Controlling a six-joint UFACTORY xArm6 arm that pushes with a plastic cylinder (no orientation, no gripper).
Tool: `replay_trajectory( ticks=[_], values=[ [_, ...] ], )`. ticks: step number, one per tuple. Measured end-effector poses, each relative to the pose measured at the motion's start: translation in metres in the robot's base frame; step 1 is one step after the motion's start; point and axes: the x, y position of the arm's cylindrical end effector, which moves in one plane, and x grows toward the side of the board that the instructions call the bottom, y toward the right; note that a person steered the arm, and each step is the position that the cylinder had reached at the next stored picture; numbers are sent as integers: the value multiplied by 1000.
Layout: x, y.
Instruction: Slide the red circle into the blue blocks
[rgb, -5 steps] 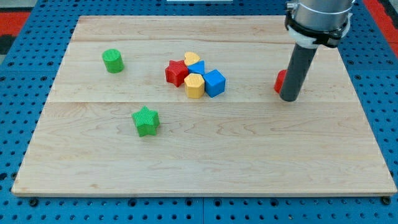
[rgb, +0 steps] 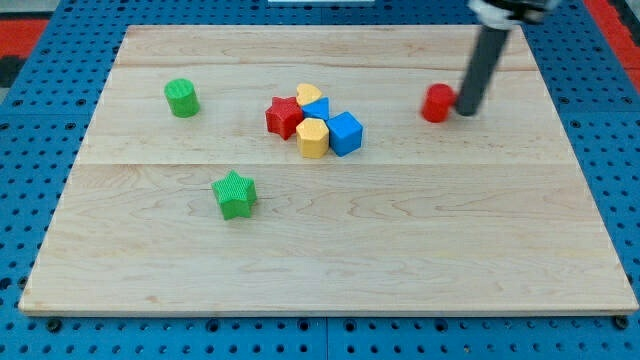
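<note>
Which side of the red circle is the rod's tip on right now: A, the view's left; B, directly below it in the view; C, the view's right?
C: my tip sits against the view's right edge of the red circle.

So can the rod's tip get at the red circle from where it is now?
Probably yes: my tip sits right beside the red circle, on its right in the view, with nothing between them.
</note>
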Motion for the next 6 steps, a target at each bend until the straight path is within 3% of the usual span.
replay_trajectory(
  ticks=[1,2,6],
  values=[
    [-23,-45],
    [-56,-48],
    [-1,-97]
  ],
)
